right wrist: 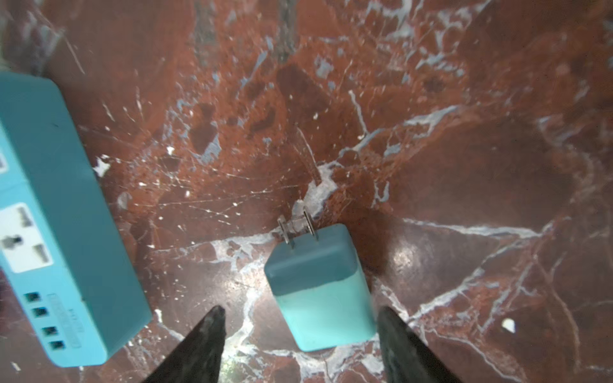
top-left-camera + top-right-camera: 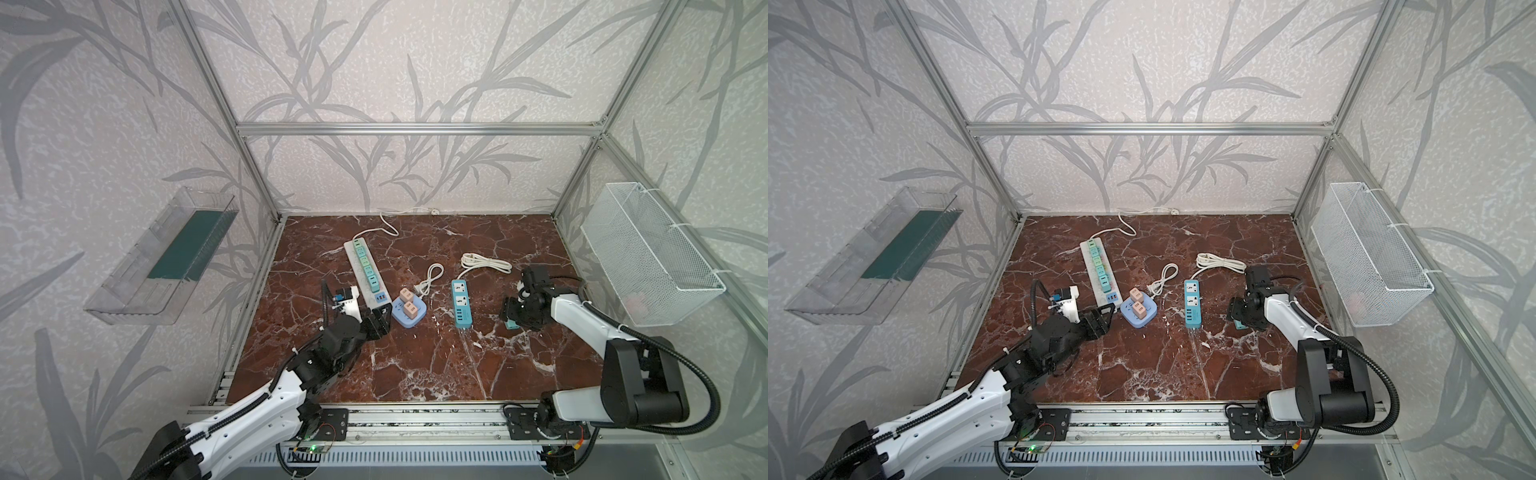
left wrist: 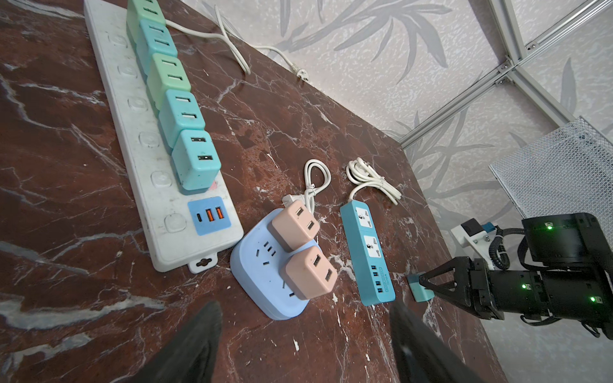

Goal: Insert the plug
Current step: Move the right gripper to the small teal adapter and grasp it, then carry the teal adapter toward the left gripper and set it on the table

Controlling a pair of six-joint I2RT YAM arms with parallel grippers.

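Observation:
A teal plug lies on the marble table with its two metal prongs pointing away from my right gripper. That gripper is open, its fingers on either side of the plug's near end, the plug closer to one finger. In both top views the plug sits just right of the teal power strip, mostly under the right gripper. My left gripper is open and empty, raised above the table by the near end of the white strip.
A long white power strip carries a row of green and teal plugs. A round blue socket holds two pink plugs. Coiled white cords lie behind. A wire basket hangs on the right wall, a clear tray on the left.

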